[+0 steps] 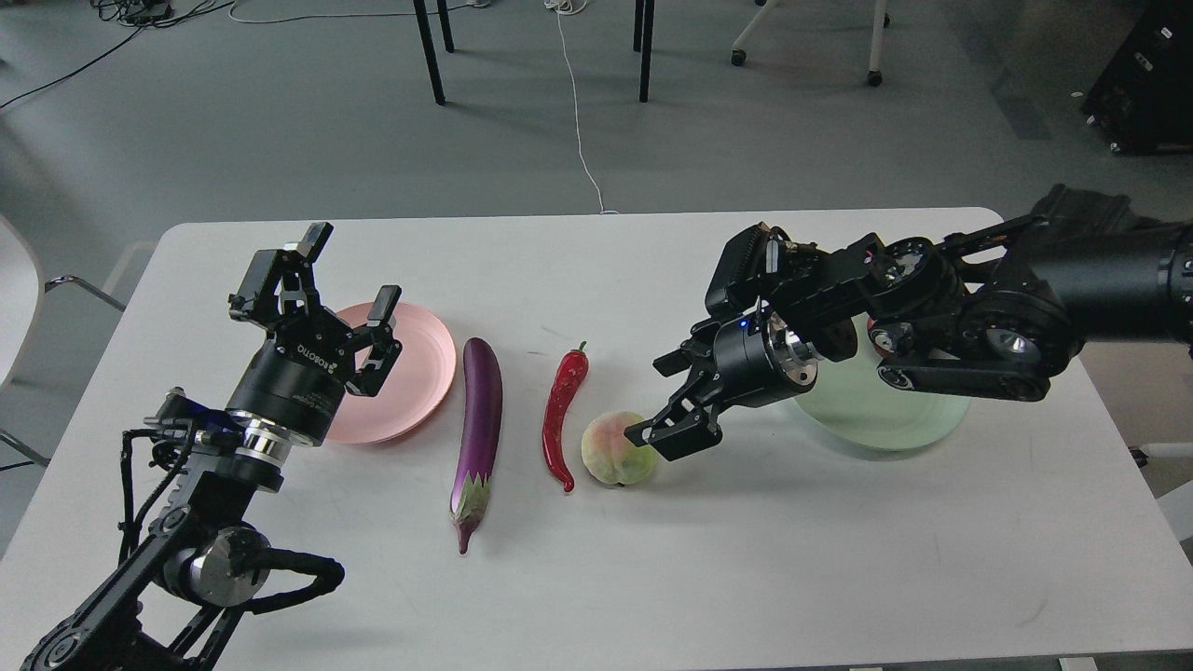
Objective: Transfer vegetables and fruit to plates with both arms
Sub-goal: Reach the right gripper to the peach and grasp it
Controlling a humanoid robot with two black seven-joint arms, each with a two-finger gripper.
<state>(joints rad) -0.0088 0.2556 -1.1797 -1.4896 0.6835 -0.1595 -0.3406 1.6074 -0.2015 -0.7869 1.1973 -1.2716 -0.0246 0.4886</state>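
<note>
Just left of my right gripper [652, 410], fingers spread and empty, lies the peach [615, 450]. My left gripper [340, 280] is open and empty above the pink plate [419, 373].

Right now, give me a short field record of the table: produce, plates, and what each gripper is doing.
eggplant: lying lengthwise on the table, just right of the pink plate, not on it
chili pepper: on the table between eggplant and peach
peach: on the table, right gripper beside it
pink plate: partly behind the left gripper, visible part bare
green plate: mostly hidden by the right arm
left gripper: open, raised over the pink plate, holding nothing
right gripper: open, fingers at the peach, not closed on it
</note>
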